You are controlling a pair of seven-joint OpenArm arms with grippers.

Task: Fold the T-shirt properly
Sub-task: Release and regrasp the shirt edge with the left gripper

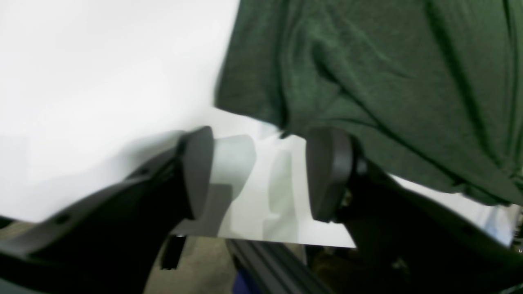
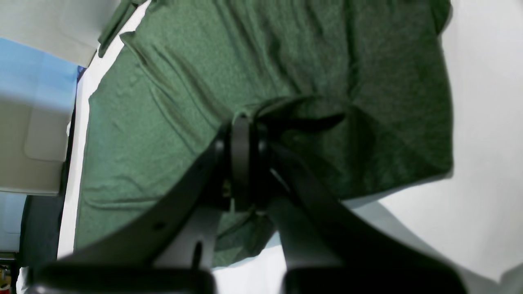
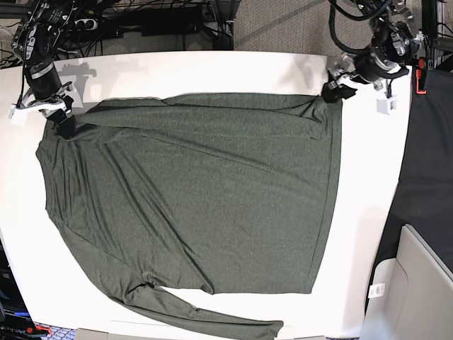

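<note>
The dark olive-green T-shirt (image 3: pixel 198 191) lies spread flat on the white table (image 3: pixel 212 71), with one long sleeve (image 3: pixel 212 320) trailing along the near edge. My left gripper (image 3: pixel 333 91) is at the shirt's far right corner. In the left wrist view it (image 1: pixel 263 175) stands open over bare table, nothing between its fingers, and the shirt's edge (image 1: pixel 388 81) lies just beyond the tips. My right gripper (image 3: pixel 64 126) is at the far left corner. There its jaws (image 2: pixel 244 122) are shut on a pinched fold of the shirt (image 2: pixel 286 53).
Cables and power strips (image 3: pixel 156 21) lie behind the table's far edge. A black surface (image 3: pixel 425 163) runs along the right side, with a pale bin (image 3: pixel 421 276) at the lower right. A strip of white table borders the shirt at the left, right and far sides.
</note>
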